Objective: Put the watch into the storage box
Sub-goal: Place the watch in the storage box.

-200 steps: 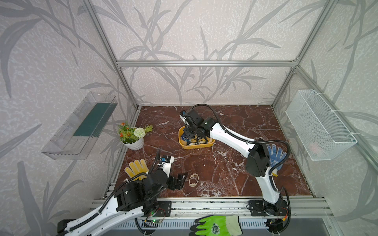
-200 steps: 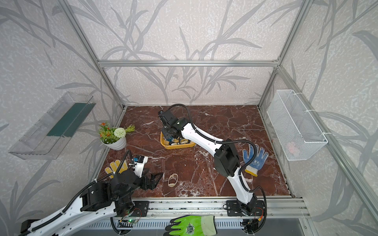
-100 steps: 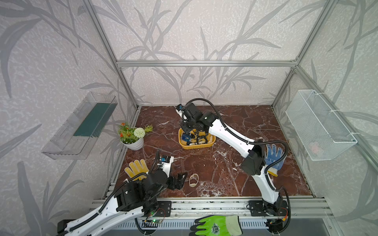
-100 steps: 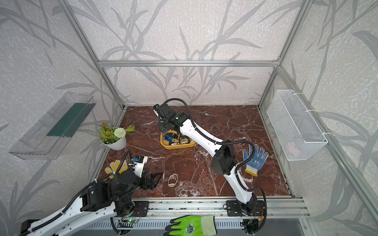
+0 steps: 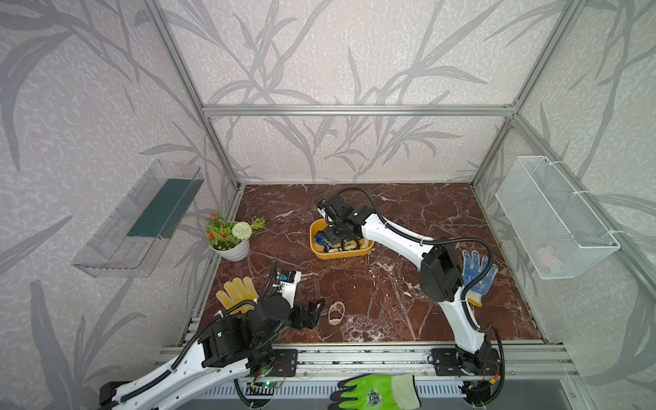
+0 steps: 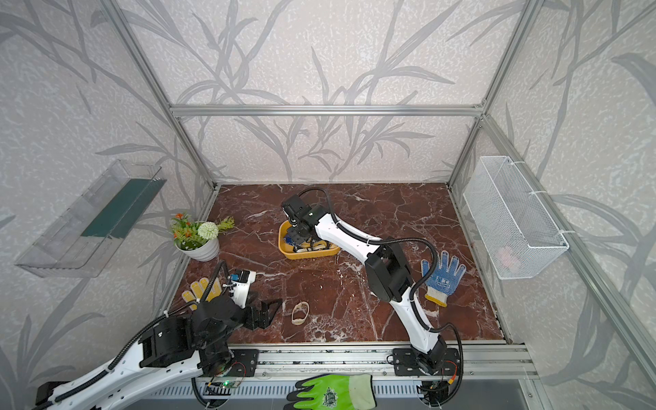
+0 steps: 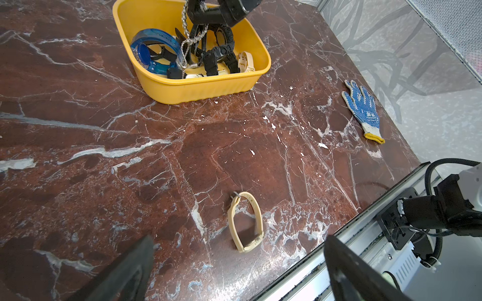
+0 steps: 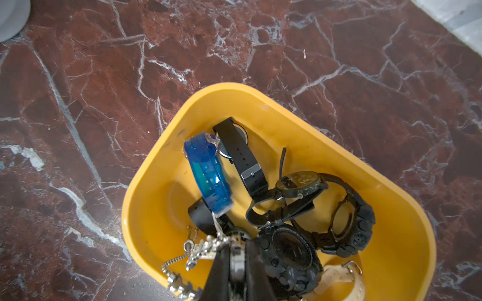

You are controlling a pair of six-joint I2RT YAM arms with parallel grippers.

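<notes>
The right gripper point(image 8: 238, 256) is hovering over the storage box point(image 7: 198, 88), far in the middle, its jaws clamping a silver chain watch point(image 7: 185, 31) that is dangling into it. The left gripper point(image 5: 317, 315) is standing near, jaws wide apart, beside a beige watch point(image 7: 251, 241).

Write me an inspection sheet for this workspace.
Surface: red marble table, white veins and flecks.
Job's things: yellow box holds a blue watch and black watches; a beige watch lies on the table outside it.
Clutter: flower pot, yellow glove and blue glove on the table; green glove on the front ledge.
Grippers: left gripper open beside the beige watch; right gripper shut on a chain watch over the box.
Cables: hose loops above the blue glove.
Surroundings: shelf and basket on side walls.
</notes>
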